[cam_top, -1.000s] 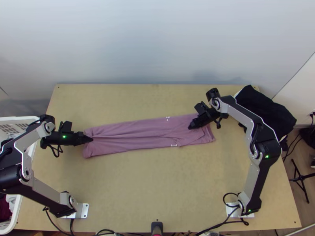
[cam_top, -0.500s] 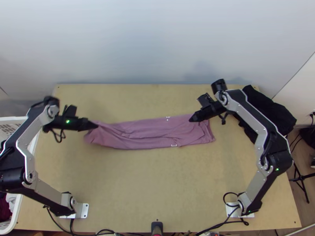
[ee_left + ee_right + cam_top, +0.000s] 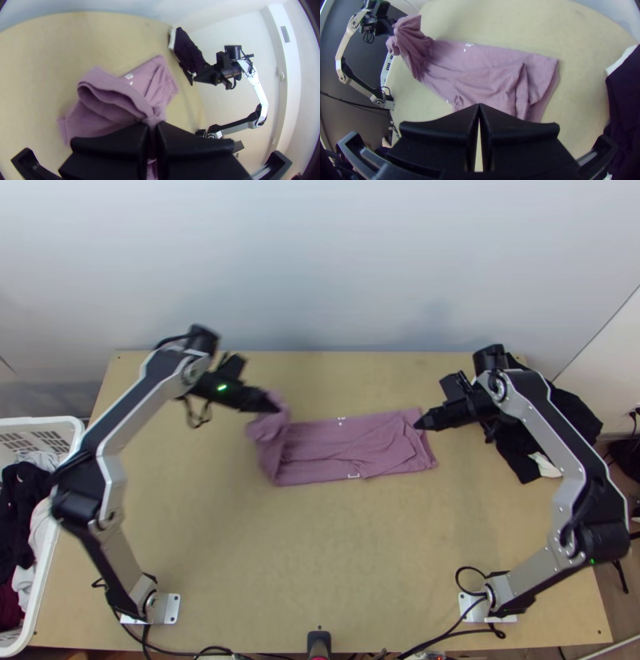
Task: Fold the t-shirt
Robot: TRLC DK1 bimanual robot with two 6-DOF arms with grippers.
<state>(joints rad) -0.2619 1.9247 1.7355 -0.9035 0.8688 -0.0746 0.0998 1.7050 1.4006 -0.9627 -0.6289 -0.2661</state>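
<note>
While L gripper [image 3: 276, 407] pinches bunched end of t-shirt [image 3: 320, 452] btwn fingers, R gripper [image 3: 419, 422] near other end, fingers closed.

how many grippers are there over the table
2. The left gripper holds the raised end of the mauve t-shirt; the right gripper is by the t-shirt's other end, its fingertips together.

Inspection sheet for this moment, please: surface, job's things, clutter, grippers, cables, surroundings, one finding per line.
Surface: light wooden table
Job's things: pink t-shirt, a narrow strip, one end lifted and bunched
Clutter: dark cloth pile at the far right corner
Left gripper: shut on the lifted end
Right gripper: shut, holding nothing, near the opposite end
Cables: black cables along the near edge
Surroundings: white basket of clothes at left; pale wall behind
</note>
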